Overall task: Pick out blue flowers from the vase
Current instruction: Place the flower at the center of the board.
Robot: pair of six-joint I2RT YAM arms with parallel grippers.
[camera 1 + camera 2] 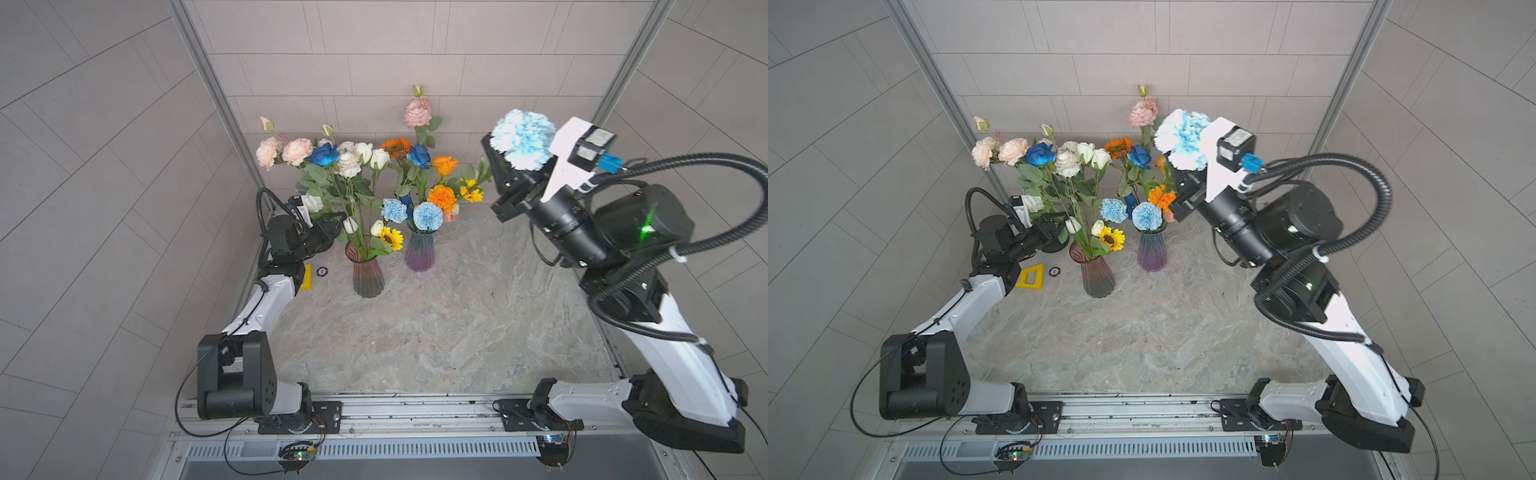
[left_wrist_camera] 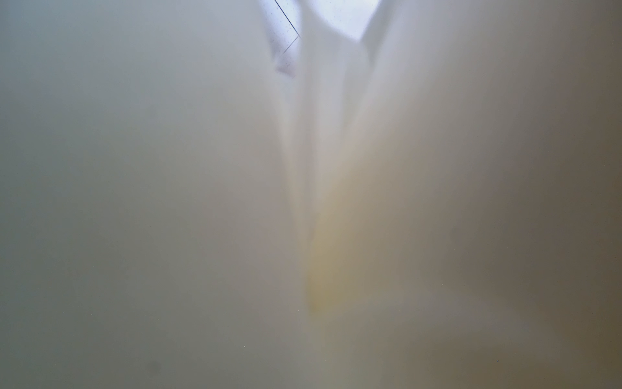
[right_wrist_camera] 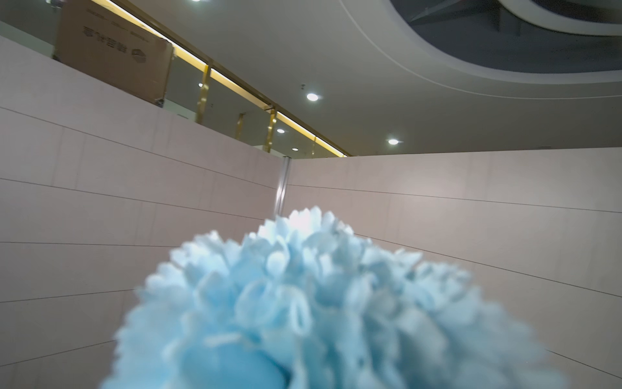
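My right gripper (image 1: 504,161) is raised high at the right, shut on a frilly pale-blue carnation (image 1: 523,139). Its bloom (image 3: 323,303) fills the lower middle of the right wrist view and hides the jaws and stem. Three deep-blue roses (image 1: 325,154) (image 1: 419,156) and two pale-blue carnations (image 1: 394,210) (image 1: 428,216) stand among the bouquets. The dark ribbed vase (image 1: 368,276) holds white, pink and sunflower blooms; the purple vase (image 1: 419,251) holds orange and yellow ones. My left gripper (image 1: 336,224) reaches into the stems above the dark vase. Leaves hide its jaws, and a pale blur fills the left wrist view.
A white bloom (image 1: 311,202) hangs right at the left wrist camera. A yellow triangular frame (image 1: 1030,277) and a small ring (image 1: 321,271) lie on the marble tabletop (image 1: 415,332) beside the left arm. Tiled walls close in the back and both sides.
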